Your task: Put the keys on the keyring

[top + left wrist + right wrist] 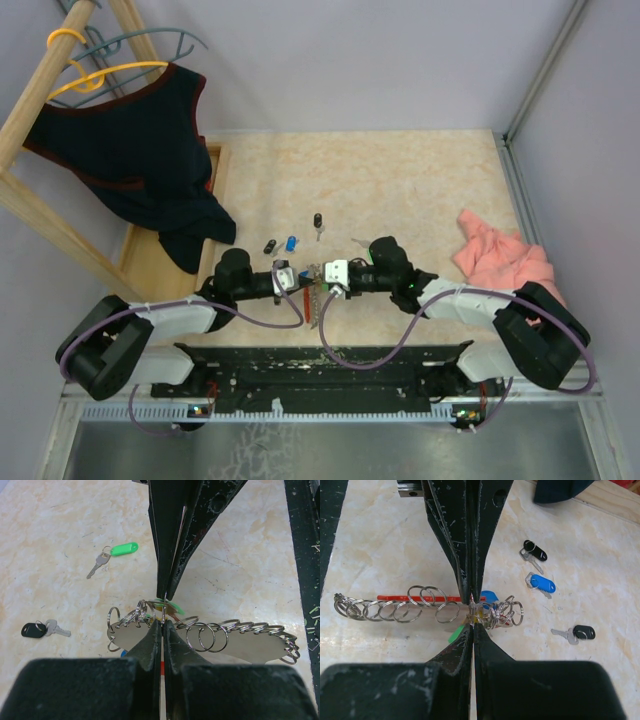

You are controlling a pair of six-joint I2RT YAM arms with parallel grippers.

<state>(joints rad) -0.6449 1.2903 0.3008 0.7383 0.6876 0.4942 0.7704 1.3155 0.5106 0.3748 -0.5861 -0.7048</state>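
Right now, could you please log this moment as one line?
left pincer: shut on keyring | right pincer: shut on keyring | keyring: pinched between both | loose on table: green key, blue key, two black keys

We list the far tabletop (400, 170) as open passage, beyond the loose keys (290, 242). Left side barred by a dark garment (140, 150) on a wooden rack (40, 110); right side narrowed by a pink cloth (500, 260). Near centre, left gripper (163, 625) and right gripper (471, 625) are tip to tip, both pinched on the keyring (240, 642), with a small gap between them.

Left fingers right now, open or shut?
Shut. Left wrist view: fingers of the left gripper meet tip to tip, clamped on the keyring.
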